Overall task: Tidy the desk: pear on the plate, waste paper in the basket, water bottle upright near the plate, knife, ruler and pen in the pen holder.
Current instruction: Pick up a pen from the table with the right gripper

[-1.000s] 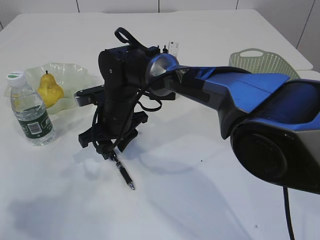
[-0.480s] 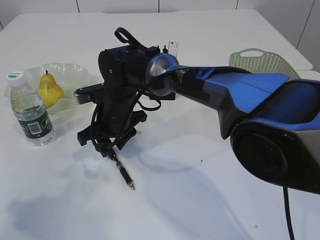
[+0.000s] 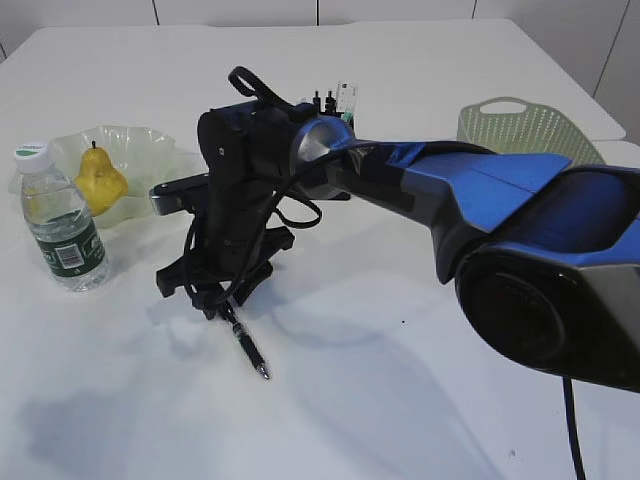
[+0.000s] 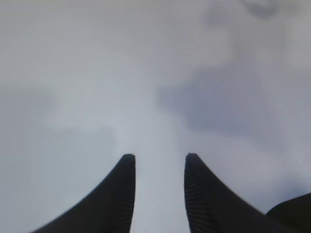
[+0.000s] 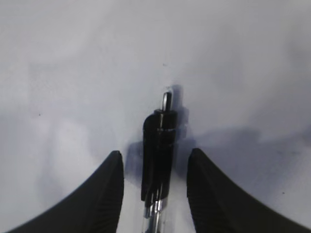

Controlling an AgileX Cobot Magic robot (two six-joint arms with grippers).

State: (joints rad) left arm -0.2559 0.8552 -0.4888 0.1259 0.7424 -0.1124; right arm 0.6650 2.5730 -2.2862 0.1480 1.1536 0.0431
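Note:
A black pen lies on the white desk. My right gripper reaches across to the left and stands over the pen's upper end. In the right wrist view the pen lies between the open jaws, which do not touch it. My left gripper is open and empty over bare desk. The yellow pear sits on the wavy pale-green plate. The water bottle stands upright in front of the plate. The ruler sticks up behind the right arm; the pen holder is hidden by the arm. No waste paper shows.
The grey-green basket stands at the back right, partly behind the blue right arm. The arm spans the desk's middle from right to left. The desk's far edge runs along the top.
The right arm's wrist has shifted very slightly, showing more of the ruler behind it. The gripper stays open over the pen, and the pen has not moved.

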